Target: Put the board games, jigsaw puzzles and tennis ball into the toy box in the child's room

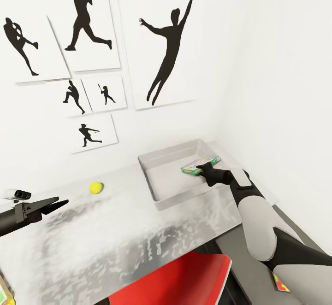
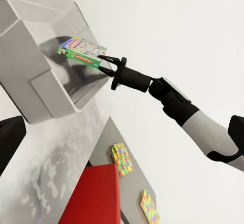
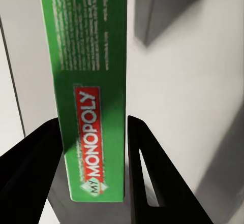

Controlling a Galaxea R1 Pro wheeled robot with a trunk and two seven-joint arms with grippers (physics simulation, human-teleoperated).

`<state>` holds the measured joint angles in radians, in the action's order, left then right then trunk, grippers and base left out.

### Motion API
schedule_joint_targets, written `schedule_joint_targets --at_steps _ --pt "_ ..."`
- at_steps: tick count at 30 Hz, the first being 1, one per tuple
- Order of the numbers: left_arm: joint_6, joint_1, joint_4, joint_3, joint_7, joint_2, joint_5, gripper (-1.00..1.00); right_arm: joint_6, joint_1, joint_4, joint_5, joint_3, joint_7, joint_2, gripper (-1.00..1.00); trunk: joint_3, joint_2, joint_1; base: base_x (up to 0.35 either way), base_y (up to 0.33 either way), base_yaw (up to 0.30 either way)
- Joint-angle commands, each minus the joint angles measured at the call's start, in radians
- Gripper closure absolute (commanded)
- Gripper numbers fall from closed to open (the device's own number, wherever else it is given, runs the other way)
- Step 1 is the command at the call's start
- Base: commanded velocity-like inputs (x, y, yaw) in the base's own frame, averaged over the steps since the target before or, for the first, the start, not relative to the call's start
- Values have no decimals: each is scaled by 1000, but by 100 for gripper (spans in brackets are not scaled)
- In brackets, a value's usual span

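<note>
Head view, left to right: your left gripper [image 1: 57, 202] hangs over the table [image 1: 115, 236] with its jaws parted and nothing in them, and the tennis ball [image 1: 96, 187] lies just beyond it, toward the wall. Further right, your right gripper [image 1: 201, 170] is clamped on the green board game [image 1: 199, 165], held inside the toy box [image 1: 159, 192] above its floor. Lower the game until it rests flat, then part the jaws and lift straight out.

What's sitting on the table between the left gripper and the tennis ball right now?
Nothing. In the head view, only bare tabletop lies between the left gripper and the tennis ball.
</note>
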<state>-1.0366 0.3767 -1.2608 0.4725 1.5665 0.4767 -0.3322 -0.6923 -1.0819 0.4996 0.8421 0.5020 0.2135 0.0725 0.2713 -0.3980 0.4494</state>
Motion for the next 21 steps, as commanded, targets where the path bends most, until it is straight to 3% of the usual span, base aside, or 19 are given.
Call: schedule_joint_targets --at_steps 1,21 --pt "-11 1 0 0 4 0 1 -100 -3 -2 2 11 6 10 1 100 2 -2 1 0 0 0" --pt "-11 1 0 0 4 0 1 -100 0 -25 2 9 5 10 0 100 2 -2 1 0 0 0"
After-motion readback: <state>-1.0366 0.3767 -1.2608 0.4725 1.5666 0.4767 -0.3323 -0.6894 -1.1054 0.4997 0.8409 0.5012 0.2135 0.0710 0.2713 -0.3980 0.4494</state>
